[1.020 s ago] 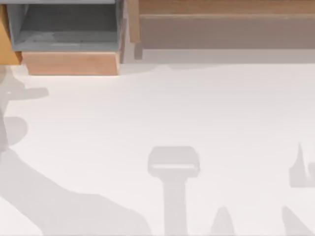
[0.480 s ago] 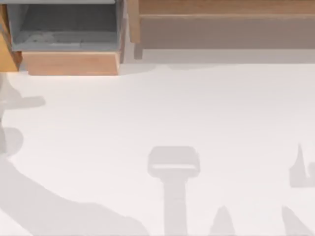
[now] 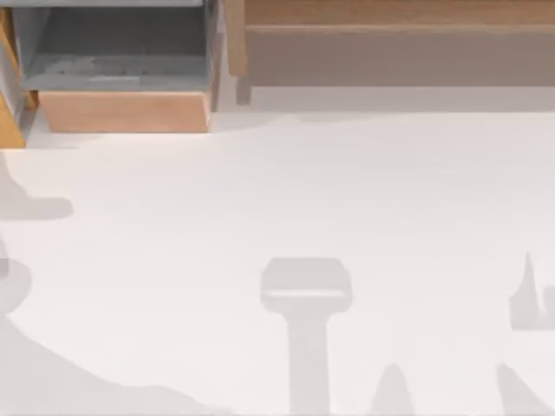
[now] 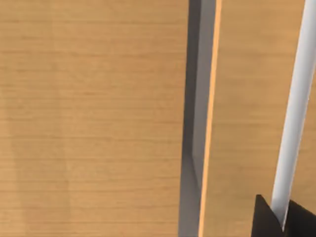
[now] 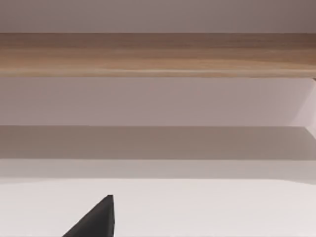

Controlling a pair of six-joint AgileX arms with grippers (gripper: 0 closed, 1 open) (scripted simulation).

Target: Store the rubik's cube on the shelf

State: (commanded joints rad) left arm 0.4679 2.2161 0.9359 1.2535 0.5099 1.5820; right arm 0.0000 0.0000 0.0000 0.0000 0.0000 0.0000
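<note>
Shelf (image 3: 399,13) runs along the table's (image 3: 347,199) far edge at right, grey-lined box (image 3: 121,61) far left; left gripper's dark fingertips (image 4: 269,219) over wood, open or shut: can't tell.

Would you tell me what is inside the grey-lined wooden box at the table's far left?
In the top view, the grey-lined wooden box holds only its bare grey floor and walls, lightly mottled. Its far-left corner is cut off by the frame, so that part cannot be judged.
</note>
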